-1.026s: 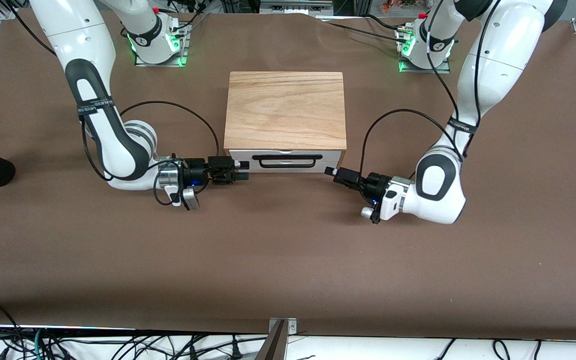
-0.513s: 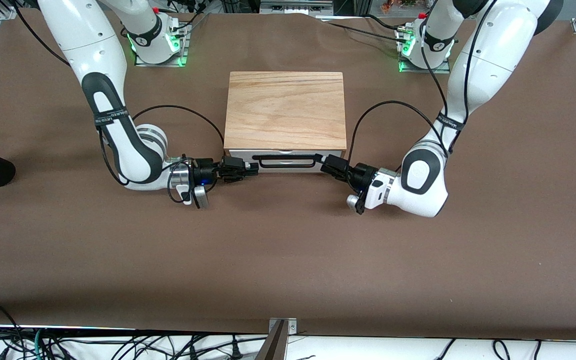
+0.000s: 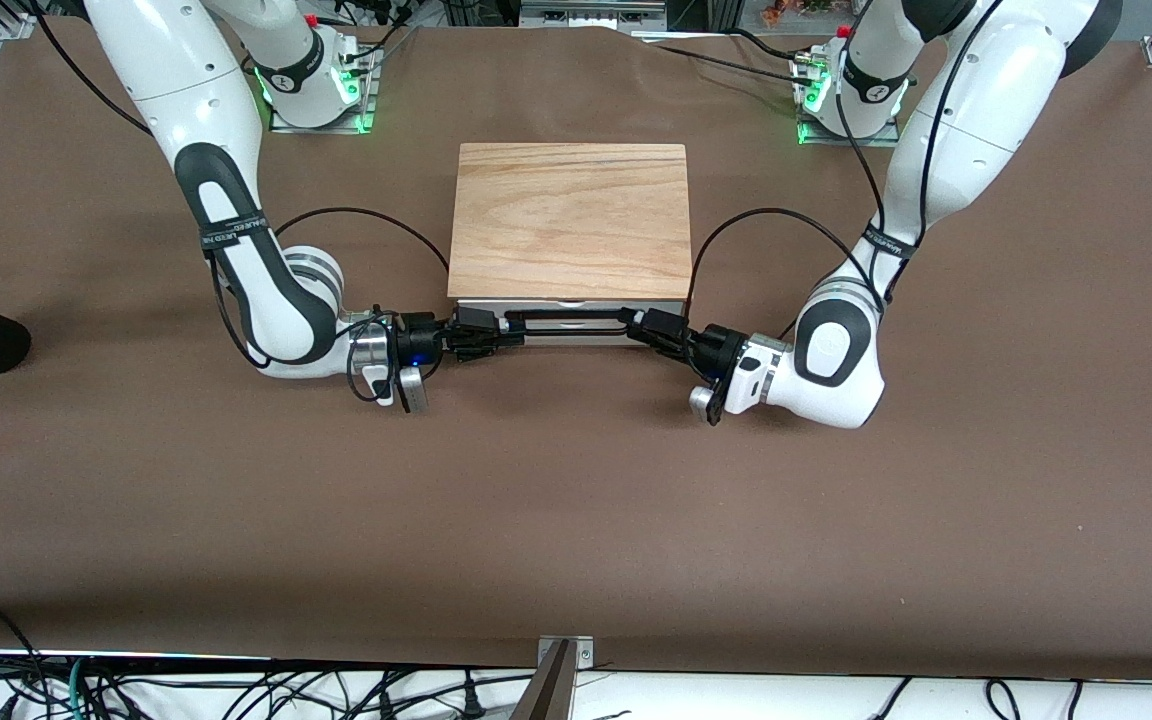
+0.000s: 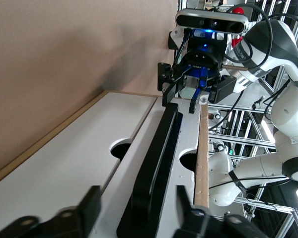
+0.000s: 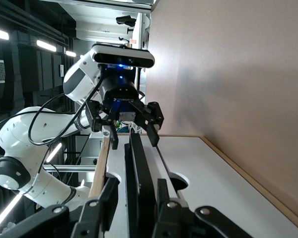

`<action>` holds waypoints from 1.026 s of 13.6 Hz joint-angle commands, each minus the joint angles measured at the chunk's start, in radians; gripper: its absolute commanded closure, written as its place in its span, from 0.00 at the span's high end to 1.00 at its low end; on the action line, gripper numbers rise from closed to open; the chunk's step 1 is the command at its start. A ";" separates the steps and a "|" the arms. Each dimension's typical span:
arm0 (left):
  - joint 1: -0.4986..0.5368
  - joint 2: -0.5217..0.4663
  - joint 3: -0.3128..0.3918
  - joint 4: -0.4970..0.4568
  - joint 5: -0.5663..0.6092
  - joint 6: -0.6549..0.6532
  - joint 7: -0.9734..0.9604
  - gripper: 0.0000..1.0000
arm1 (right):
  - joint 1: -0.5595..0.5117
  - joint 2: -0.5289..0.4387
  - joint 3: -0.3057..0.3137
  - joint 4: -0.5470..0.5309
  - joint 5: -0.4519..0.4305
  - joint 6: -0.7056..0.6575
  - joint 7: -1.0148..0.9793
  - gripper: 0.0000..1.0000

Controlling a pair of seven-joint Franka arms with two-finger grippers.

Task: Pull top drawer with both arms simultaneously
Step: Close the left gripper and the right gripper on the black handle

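Both arms have closed in on the drawer (image 3: 569, 322) since a second ago. Your right gripper (image 3: 506, 331) now sits at the handle (image 3: 570, 319) end toward the right arm, fingers (image 5: 109, 197) apart, straddling the bar. The drawer looks shut under the wooden top (image 3: 570, 219). Your left gripper (image 3: 630, 325) straddles the handle's end toward the left arm, fingers (image 4: 91, 203) apart too.
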 commanded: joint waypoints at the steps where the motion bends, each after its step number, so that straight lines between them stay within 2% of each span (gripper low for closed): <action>1: -0.004 -0.003 -0.011 -0.001 -0.035 0.031 0.030 0.32 | 0.002 0.015 0.003 -0.012 0.020 -0.001 -0.051 0.38; 5: -0.008 -0.003 -0.047 -0.006 -0.062 0.049 0.030 0.33 | 0.002 0.015 0.003 -0.011 0.021 -0.003 -0.053 0.24; 11: -0.004 0.002 -0.047 -0.007 -0.058 0.048 0.055 0.33 | 0.002 0.015 0.003 -0.009 0.021 -0.001 -0.053 0.21; 14: 0.001 0.005 -0.045 -0.007 -0.056 0.048 0.063 0.24 | 0.002 0.013 0.003 -0.009 0.021 -0.001 -0.053 0.21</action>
